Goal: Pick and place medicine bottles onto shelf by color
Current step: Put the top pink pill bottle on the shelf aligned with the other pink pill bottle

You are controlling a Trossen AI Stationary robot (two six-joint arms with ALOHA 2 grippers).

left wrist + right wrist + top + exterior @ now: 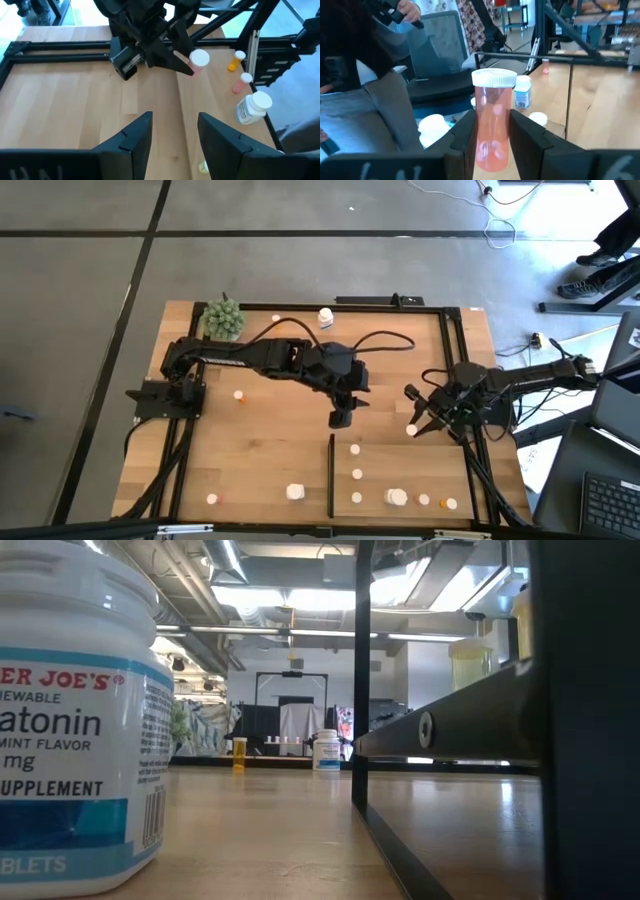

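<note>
My right gripper [415, 420] is shut on an orange bottle with a white cap [492, 120], held just beyond the shelf's far edge. It also shows in the left wrist view [199, 60]. My left gripper [342, 418] is open and empty above the table's middle, near the far end of the shelf's black strip [331, 475]. The shelf [420, 465] lies at the near right. On it stand several small bottles [357, 474], a chunkier white one [397, 497] and orange ones [450, 503]. My right gripper pinches the orange bottle's body [492, 145] between its two fingers [465, 132], one on each side. The bottle stands upright across the fingers, and its capped end [493, 78] sticks up above the fingertips. The gripper comes from the table's right side. The bottle looks lifted clear.
Loose bottles stand on the table's left half: an orange one [238, 394], a small one [212, 499] and a white one [295, 492] near the front. A white bottle [326, 317] and a green plant ball [223, 318] are at the far edge. A large white bottle [80, 720] fills the low view.
</note>
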